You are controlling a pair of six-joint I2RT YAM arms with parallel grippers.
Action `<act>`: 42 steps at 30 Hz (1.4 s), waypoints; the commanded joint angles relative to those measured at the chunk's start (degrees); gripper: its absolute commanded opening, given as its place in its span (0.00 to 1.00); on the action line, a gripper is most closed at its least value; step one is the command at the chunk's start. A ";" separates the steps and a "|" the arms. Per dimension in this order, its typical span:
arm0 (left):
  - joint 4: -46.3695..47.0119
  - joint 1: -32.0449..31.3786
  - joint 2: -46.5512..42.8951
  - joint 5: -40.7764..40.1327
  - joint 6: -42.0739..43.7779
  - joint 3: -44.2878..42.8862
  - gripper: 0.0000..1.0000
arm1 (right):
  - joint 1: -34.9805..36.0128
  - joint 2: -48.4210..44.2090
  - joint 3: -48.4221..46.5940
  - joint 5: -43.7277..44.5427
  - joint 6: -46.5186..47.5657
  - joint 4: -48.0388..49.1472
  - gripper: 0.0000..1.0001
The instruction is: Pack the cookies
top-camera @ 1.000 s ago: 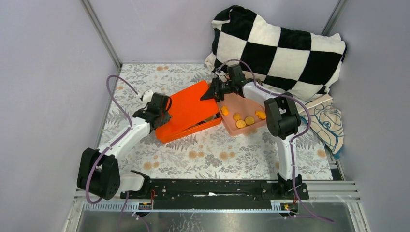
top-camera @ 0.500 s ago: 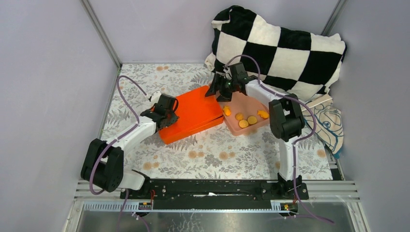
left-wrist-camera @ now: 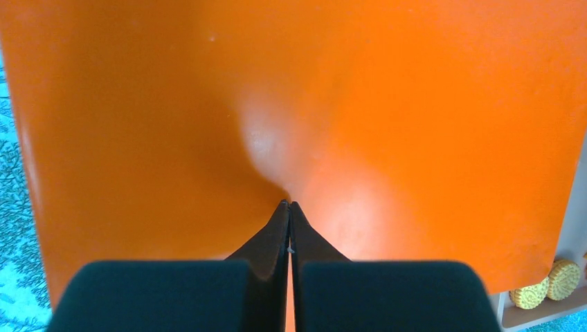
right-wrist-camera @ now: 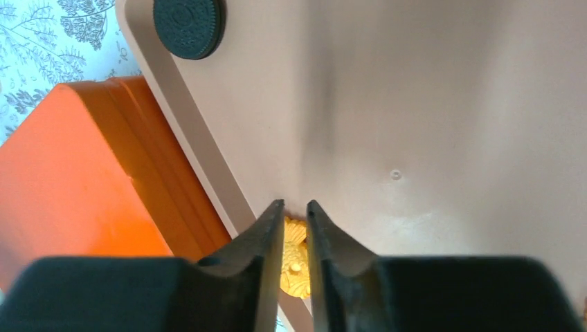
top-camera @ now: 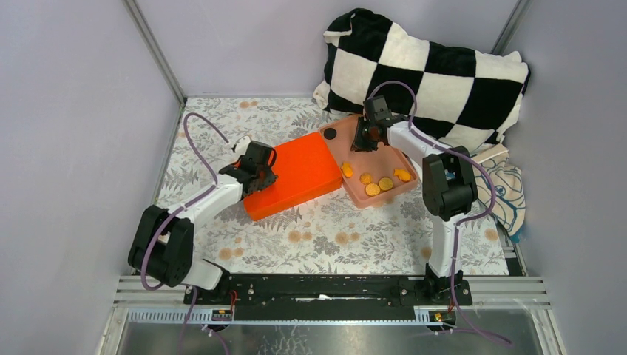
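Note:
Several golden-orange cookies lie in the near part of a pink tray. One black cookie lies at the tray's far left corner and also shows in the right wrist view. An orange box with its lid down lies left of the tray. My left gripper is shut, tips pressed on the lid. My right gripper hovers over the tray's far part, jaws a narrow gap apart with nothing between them; a fish-shaped orange cookie shows through the gap, on the tray below.
A black-and-white checked pillow lies behind the tray. A printed cloth lies at the right. The floral tablecloth covers the table. Grey walls close in the left, back and right sides.
The orange lid has come down flat on the box. My right gripper let go of it and moved right over the tray, uncovering the black cookie. My left gripper moved onto the lid.

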State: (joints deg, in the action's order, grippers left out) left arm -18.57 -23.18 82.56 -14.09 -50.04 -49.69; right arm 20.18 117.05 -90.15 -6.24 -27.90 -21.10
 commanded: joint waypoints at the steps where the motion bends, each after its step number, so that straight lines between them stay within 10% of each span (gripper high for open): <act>1: -5.25 -0.51 -3.84 -4.15 -1.59 -2.49 0.00 | 0.46 -0.45 -2.82 1.59 2.87 -2.57 0.15; 15: -33.35 1.42 -22.49 -18.75 -16.64 3.61 0.00 | 2.85 3.31 -6.84 -3.76 5.33 -3.41 0.00; 37: -10.64 2.70 -3.31 -19.96 -8.01 7.43 0.00 | 10.62 5.58 -6.33 -20.16 5.43 -4.84 0.00; 42: -11.57 2.70 -5.54 -20.10 -7.40 7.01 0.00 | 11.18 2.17 -7.20 -2.82 4.14 -8.40 0.00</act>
State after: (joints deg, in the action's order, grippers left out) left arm -36.64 -20.14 78.13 -35.42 -57.60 -41.23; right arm 27.66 122.83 -96.95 -13.43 -21.10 -26.30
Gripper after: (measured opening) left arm 0.000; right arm 0.010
